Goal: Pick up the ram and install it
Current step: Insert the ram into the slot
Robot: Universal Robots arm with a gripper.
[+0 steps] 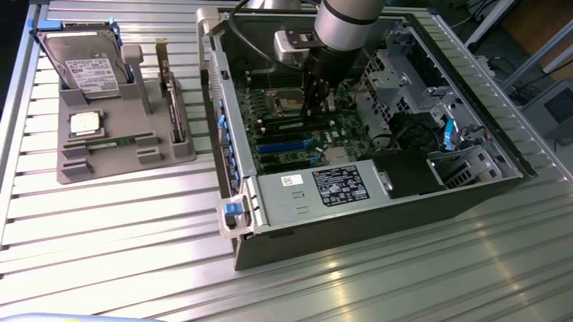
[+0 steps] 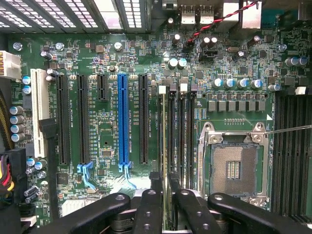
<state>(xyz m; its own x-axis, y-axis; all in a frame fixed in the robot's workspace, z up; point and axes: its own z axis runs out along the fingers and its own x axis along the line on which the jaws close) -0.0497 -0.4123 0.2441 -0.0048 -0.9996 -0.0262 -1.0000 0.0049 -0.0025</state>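
the black two-fingered gripper (image 1: 315, 107) on the silver-grey robot arm (image 1: 345, 20) reaches down inside the open dark grey computer case (image 1: 358, 221), over the green motherboard (image 1: 291, 134). in the wrist view the black fingers (image 2: 155, 183) stand close together, clenched on the long, thin green ram stick (image 2: 163, 146), seen edge-on. the stick runs away from the fingers along the bank of black memory slots (image 2: 183, 141) that lies between the blue expansion slot (image 2: 123, 122) and the square metal-framed cpu socket (image 2: 233, 165). the stick stands in line with the slot nearest the expansion slots; whether it is fully seated cannot be told.

on the ribbed aluminium table (image 1: 107, 221), close beside the case on the exterior view's left, a grey moulded parts holder (image 1: 80, 164) carries a silver hard drive with blue rails (image 1: 85, 60), an upright dark expansion card (image 1: 174, 100) and a second thin green stick (image 1: 117, 141) lying flat.
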